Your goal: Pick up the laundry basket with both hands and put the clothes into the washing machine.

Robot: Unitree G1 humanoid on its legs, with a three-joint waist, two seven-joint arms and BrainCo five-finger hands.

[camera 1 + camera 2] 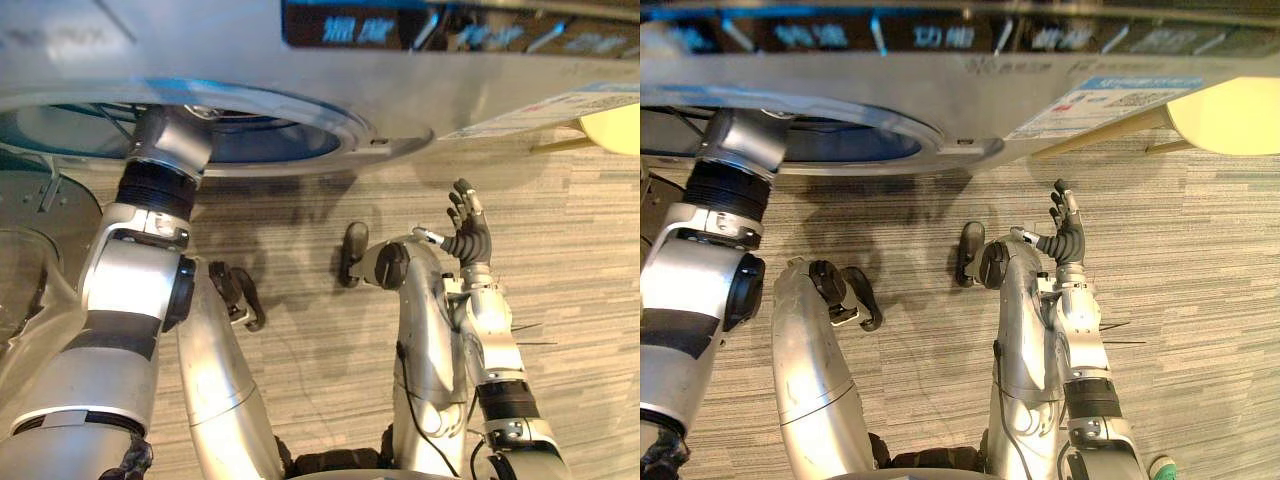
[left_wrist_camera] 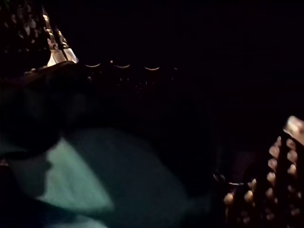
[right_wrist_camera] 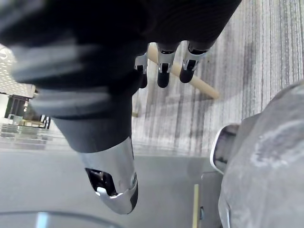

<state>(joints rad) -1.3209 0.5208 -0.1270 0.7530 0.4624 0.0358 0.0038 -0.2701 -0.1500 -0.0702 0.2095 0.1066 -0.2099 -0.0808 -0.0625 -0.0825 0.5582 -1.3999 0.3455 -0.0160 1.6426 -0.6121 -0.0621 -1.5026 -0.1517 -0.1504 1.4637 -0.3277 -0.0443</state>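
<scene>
The silver washing machine point(image 1: 420, 85) stands across the far side, its round drum opening point(image 1: 270, 135) facing me. My left arm point(image 1: 160, 180) goes through that opening and the hand is hidden inside the drum. In the left wrist view the drum is dark, with a teal cloth point(image 2: 95, 175) lying in it and the studded drum wall point(image 2: 266, 190) beside it. My right hand point(image 1: 468, 232) hangs over the floor in front of the machine, to the right of the opening. It holds nothing; its fingers point(image 3: 164, 71) are relaxed and nearly straight, and its thumb point(image 3: 114, 185) stands apart.
The machine's clear door point(image 1: 25, 290) swings out at the far left beside my left arm. A pale yellow round seat point(image 1: 1230, 115) on wooden legs stands at the right by the machine. Grey striped carpet point(image 1: 1200, 300) covers the floor.
</scene>
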